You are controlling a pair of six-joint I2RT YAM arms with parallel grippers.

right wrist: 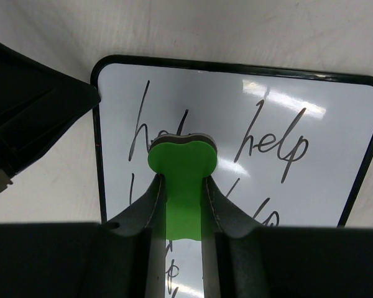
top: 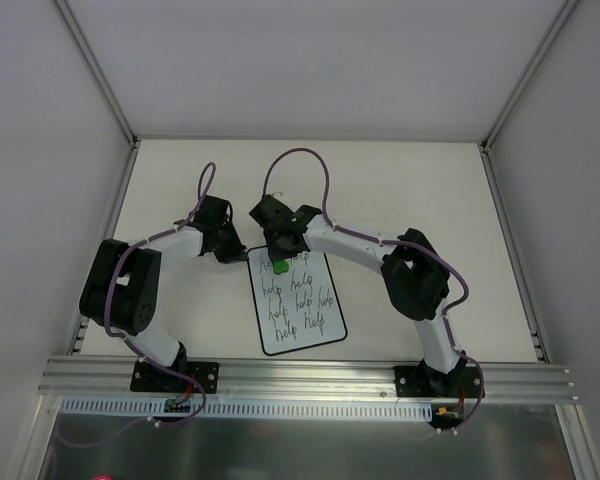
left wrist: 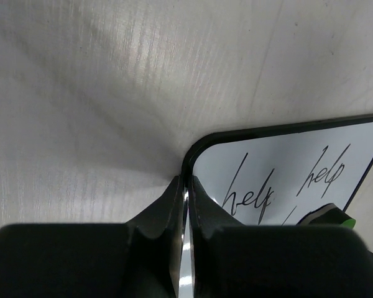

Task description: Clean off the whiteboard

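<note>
The whiteboard [top: 302,335] lies flat on the table with "help" written on it several times in black. My left gripper [top: 237,252] is at its far left corner. In the left wrist view the jaws [left wrist: 186,184] are shut on nothing at the board's black left edge [left wrist: 188,162]. My right gripper [top: 281,250] is shut on the green bone-shaped eraser [top: 279,265]. In the right wrist view the eraser [right wrist: 181,160] sits on or just over the far left writing on the board [right wrist: 236,102]; contact cannot be told. The eraser's tip also shows in the left wrist view [left wrist: 347,221].
The white table [top: 430,200] is walled by white panels at the left, right and back. An aluminium rail [top: 300,378] runs along the near edge. Purple cables loop above both wrists. The left gripper's black body [right wrist: 31,118] is close beside the eraser.
</note>
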